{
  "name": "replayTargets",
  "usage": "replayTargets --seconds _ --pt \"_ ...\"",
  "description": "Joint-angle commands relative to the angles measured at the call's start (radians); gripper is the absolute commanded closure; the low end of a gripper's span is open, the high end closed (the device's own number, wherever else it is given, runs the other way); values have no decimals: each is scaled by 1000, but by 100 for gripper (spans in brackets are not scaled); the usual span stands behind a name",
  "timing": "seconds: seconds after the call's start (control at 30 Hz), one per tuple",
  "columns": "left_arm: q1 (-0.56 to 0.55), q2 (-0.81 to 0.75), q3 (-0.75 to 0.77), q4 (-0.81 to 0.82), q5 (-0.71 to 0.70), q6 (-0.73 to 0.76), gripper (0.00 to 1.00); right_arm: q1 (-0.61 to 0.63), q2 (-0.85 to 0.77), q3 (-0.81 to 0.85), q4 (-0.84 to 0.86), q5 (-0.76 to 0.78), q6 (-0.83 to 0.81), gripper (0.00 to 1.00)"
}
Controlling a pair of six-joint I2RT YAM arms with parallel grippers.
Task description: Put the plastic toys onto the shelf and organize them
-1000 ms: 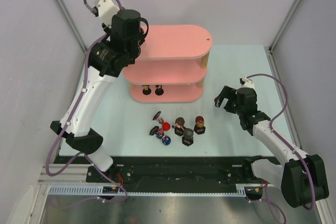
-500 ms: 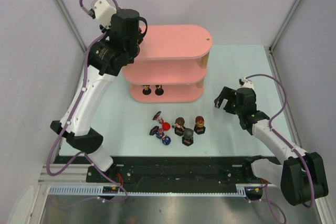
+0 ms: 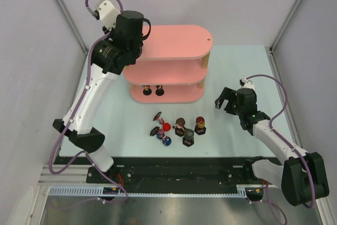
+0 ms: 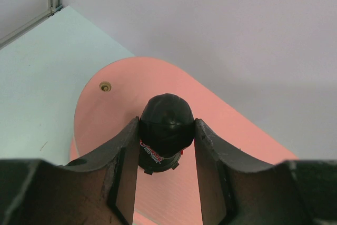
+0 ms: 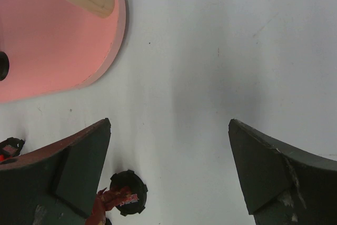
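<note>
Gripping a black-headed figurine (image 4: 167, 122) by its head, the left claw (image 4: 167, 133) is clenched on it above the left end of the top board of the pink shelf (image 3: 176, 40). The toy's long axis runs head toward the wrist camera and base toward the board; whether the base touches cannot be told. Red lettering on its base is too small to read. Two figurines (image 3: 153, 90) stand upright on the bottom tier. Near the shelf, a cluster of figurines (image 3: 179, 129) sits on the pale green surface (image 3: 237, 67), some upright, some tipped over. The right claw (image 3: 224, 100) hangs released, fingers spread, to the right of the shelf. Plain grey-white walls and metal corner posts (image 3: 292, 11) enclose the surface.
</note>
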Motion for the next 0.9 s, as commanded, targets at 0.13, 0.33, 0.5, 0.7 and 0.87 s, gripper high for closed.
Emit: replayTargets --seconds 0.13,0.33,0.5,0.7,0.87 --pt "8 -10 15 -29 -47 22 100 -6 12 19 8 -3 16 0" --pt "11 -16 16 -27 -56 48 100 -5 15 17 8 -6 16 0" --pt "29 -16 12 -34 -23 48 100 -6 16 19 11 -11 16 0" --pt "40 -11 10 -34 4 54 93 -8 19 19 11 -14 14 0" --pt "46 -16 -10 -18 30 60 77 -8 19 19 10 -12 14 0"
